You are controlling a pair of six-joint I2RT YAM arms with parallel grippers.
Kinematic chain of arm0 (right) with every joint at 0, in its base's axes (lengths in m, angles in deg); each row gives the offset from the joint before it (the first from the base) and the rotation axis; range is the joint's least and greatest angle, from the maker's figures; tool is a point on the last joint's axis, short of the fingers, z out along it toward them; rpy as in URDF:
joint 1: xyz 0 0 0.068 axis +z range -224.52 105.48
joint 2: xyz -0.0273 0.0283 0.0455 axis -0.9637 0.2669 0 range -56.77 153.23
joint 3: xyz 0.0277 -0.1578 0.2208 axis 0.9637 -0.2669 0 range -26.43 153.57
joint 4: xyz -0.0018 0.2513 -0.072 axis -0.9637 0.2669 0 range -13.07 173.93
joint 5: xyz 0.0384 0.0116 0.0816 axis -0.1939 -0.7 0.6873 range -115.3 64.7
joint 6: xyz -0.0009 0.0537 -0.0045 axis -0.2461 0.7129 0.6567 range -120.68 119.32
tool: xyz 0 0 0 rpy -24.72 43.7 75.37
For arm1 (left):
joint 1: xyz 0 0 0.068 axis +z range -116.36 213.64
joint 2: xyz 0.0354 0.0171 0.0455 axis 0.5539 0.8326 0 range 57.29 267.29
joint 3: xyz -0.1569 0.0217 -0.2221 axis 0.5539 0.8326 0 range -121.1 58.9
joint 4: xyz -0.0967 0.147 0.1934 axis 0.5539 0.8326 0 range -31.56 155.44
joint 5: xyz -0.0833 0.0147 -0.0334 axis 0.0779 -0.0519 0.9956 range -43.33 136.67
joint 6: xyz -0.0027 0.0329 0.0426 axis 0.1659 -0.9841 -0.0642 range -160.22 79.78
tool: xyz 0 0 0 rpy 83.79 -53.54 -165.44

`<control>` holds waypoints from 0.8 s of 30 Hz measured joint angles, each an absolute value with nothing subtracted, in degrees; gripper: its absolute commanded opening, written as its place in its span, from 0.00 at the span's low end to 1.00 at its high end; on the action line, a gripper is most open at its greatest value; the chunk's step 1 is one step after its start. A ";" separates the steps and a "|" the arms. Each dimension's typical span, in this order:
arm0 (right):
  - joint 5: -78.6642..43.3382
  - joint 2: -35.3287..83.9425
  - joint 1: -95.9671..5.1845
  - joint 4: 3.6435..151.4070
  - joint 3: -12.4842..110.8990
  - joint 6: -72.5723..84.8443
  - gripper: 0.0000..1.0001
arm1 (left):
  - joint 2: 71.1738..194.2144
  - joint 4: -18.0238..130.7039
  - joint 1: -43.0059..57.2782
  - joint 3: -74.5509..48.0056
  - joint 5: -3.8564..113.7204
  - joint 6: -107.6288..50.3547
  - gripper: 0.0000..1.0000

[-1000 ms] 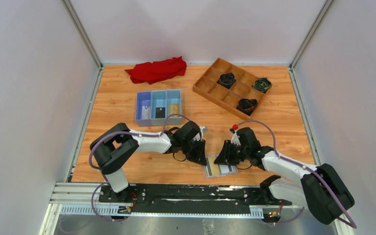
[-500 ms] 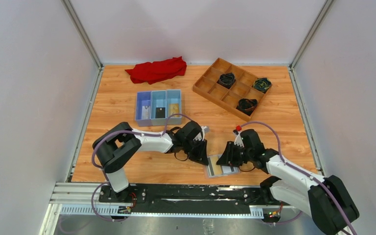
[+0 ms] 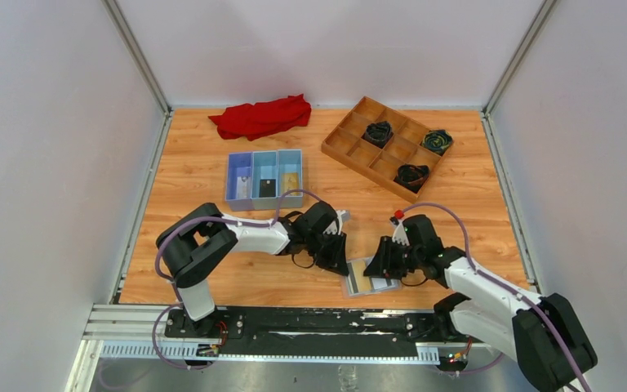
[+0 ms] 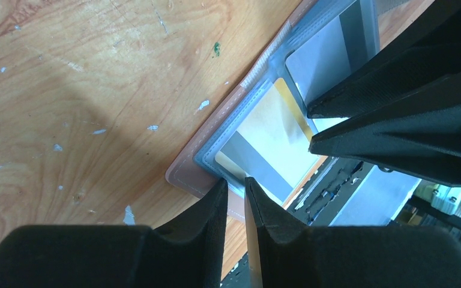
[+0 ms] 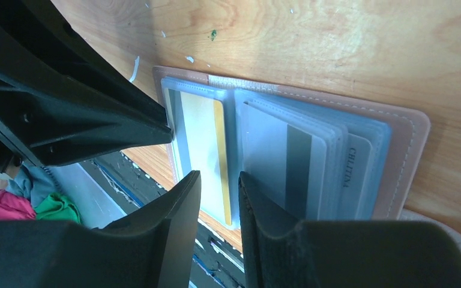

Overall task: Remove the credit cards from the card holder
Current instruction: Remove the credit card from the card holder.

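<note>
Swinging slightly outward, the right arm has carried the right gripper (image 3: 380,267) a touch toward the right edge of the worktop (image 3: 196,175), while the left gripper (image 3: 343,265) and the card holder (image 3: 365,283) lie as before. From above, the holder lies open by the near edge, just right of the middle, with one gripper over each end; the finger gaps cannot be told from here. Toward the far left sits one blue tray (image 3: 243,198) with three compartments, holding one white card (image 3: 245,187), one black card (image 3: 267,187) and one gold-tan card (image 3: 291,180). At the far right corner one wooden tray (image 3: 349,131) holds three dark bundles (image 3: 378,131), and one red cloth (image 3: 263,117) lies at the far edge. The left wrist view shows the left fingers (image 4: 207,210) parted by only a narrow slit. Their tips are set at the holder's pink stitched corner, with nothing pinched between them. One gold card (image 4: 267,132) sits in the clear pocket just beyond, and the right gripper's two fingers reach in over the fold. Only the right wrist view shows the layered pockets of the other panel, with one striped card (image 5: 288,159) and one lettered card (image 5: 355,168) behind it. The right fingers (image 5: 177,228) stand slightly apart and hold nothing, their tips over the near rim of the gold card's pocket, beside the fold.
</note>
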State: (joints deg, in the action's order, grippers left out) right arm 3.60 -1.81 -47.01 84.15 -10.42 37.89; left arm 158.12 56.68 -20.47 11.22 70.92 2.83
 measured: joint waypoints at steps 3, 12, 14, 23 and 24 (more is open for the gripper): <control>5.07 0.24 -48.06 83.59 -9.96 37.25 0.34 | 158.19 56.64 -20.47 11.22 71.03 2.81 0.23; 9.59 3.13 -51.89 79.96 -10.83 37.10 0.25 | 158.41 56.60 -20.51 10.91 71.10 2.63 0.23; 10.88 3.13 -53.09 78.47 -11.95 37.43 0.22 | 158.41 56.60 -20.51 10.89 71.07 2.63 0.23; 14.36 3.13 -54.68 73.49 -15.05 38.74 0.21 | 159.11 57.41 -20.51 9.95 71.47 2.57 0.23; 14.62 3.13 -54.73 73.01 -15.33 38.89 0.19 | 159.17 57.65 -20.51 9.77 71.49 2.52 0.23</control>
State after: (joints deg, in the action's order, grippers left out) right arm 14.62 3.13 -54.73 73.01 -15.33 38.89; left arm 159.17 57.65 -20.51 9.77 71.49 2.52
